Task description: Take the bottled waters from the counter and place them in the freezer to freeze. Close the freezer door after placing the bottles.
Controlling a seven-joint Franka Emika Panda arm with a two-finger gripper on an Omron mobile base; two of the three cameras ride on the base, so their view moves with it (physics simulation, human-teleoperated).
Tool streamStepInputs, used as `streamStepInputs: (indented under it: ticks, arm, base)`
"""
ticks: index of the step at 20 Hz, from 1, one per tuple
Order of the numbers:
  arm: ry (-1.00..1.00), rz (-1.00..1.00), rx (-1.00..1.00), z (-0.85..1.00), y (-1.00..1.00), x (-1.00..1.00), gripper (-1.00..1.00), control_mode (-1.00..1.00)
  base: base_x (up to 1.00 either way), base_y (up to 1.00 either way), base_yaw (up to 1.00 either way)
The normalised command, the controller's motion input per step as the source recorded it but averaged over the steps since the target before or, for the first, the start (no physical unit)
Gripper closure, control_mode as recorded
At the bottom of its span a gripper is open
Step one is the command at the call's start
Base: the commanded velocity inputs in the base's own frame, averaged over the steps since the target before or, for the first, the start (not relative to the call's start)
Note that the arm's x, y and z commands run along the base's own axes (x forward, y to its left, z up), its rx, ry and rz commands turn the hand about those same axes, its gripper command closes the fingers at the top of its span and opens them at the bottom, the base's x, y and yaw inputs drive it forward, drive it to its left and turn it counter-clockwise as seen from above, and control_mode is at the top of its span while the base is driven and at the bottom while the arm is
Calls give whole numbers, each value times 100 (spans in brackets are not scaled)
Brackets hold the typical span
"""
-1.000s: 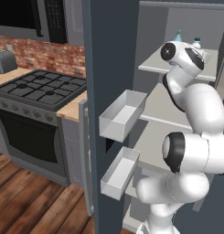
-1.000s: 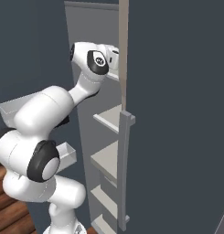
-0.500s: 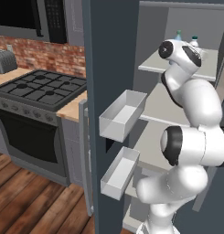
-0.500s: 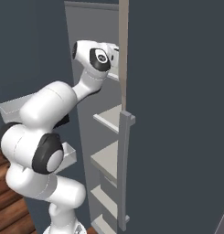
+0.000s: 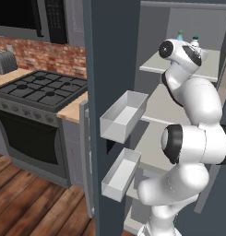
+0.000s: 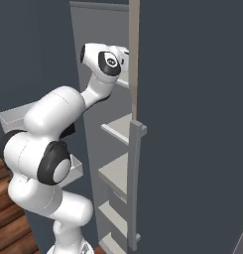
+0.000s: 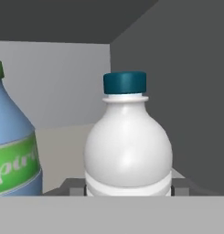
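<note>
In the left base view we see the white arm reaching to the upper right of the frame, into the tall slate-grey freezer (image 5: 156, 69). On its top pale grey shelf (image 5: 153, 67), just behind the wrist, the caps of the two bottled waters peek out: a green one (image 5: 180, 33) and a blue one (image 5: 195, 39). The freezer door (image 5: 112, 55) stands wide open at centre, its white bins empty. The tan wood-grain tabletop (image 5: 73, 108) sits at middle left beside the black gas stove (image 5: 38, 90).

In the right base view the wrist sits at upper centre, against the same top shelf (image 6: 124, 83); the tool itself is hidden.

In the hand view the clear-whitish plastic bottle with a blue cap (image 7: 128, 146) fills the centre, upright, its lower body between the two finger tips (image 7: 77, 191) of the tool (image 7: 128, 191), which appear clasped on it. The blue-tinted bottle with a green label (image 7: 13, 151) stands at the left edge, just beside but apart.

We judge the bottle light, smooth, slightly squashy and easily tipped; the straight lower body, below the shoulder, is the right hold.
</note>
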Motion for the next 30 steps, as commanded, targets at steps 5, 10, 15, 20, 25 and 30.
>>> streamStepInputs:
  ticks: [5, 10, 15, 20, 25, 30]
  arm:
    - [-2, 0, 0, -10, 0, 0, 100, -100]
    - [0, 0, 1, -6, 0, 0, -100, -100]
    - [0, 0, 0, 0, 0, 0, -100, -100]
    - [0, 0, 0, 0, 0, 0, -100, -100]
    - [0, 0, 0, 0, 0, 0, -100, -100]
    - [0, 0, 0, 0, 7, -11, -100, -100]
  base:
    - [0, 0, 0]
    - [0, 0, 0]
    - [0, 0, 0]
    - [0, 0, 0]
    - [0, 0, 0]
    - [0, 0, 0]
